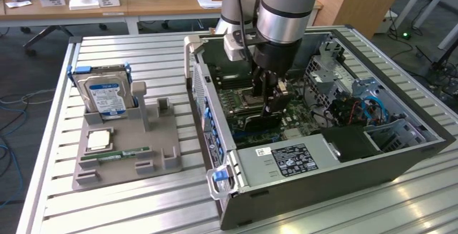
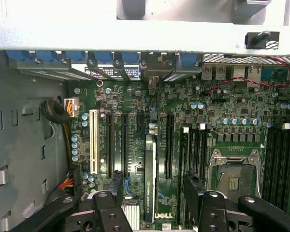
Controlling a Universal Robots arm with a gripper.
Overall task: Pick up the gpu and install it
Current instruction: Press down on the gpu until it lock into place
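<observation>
Two black fingers (image 2: 106, 210) of the gripper (image 2: 154, 203) frame the nearest part of the wrist view, spread wide with nothing clamped between them. Between them, seen edge-on, the gpu (image 2: 150, 179) stands upright in a slot on the motherboard (image 2: 183, 111), a thin dark card with a pale strip along its edge. It looks seated, or very nearly so, and the fingers stand just off its two faces, so the grip appears released. Whether they touch it I cannot tell.

By my judgement the card is light and stiff but fragile: bare circuitry on one face, and a thin board that would flex if pushed off-axis. The flat faces near the top edge are the safe place to pinch it, squarely.

Beyond it lie the long black slots (image 2: 110, 145), the empty CPU socket (image 2: 233, 176) and the blue clips (image 2: 77, 57) at the rear.

In the exterior view the arm (image 1: 286, 8) reaches down into the open case (image 1: 400, 121); a tray (image 1: 125, 161) holding a hard drive (image 1: 107, 97) sits well apart on the exterior view's left.
</observation>
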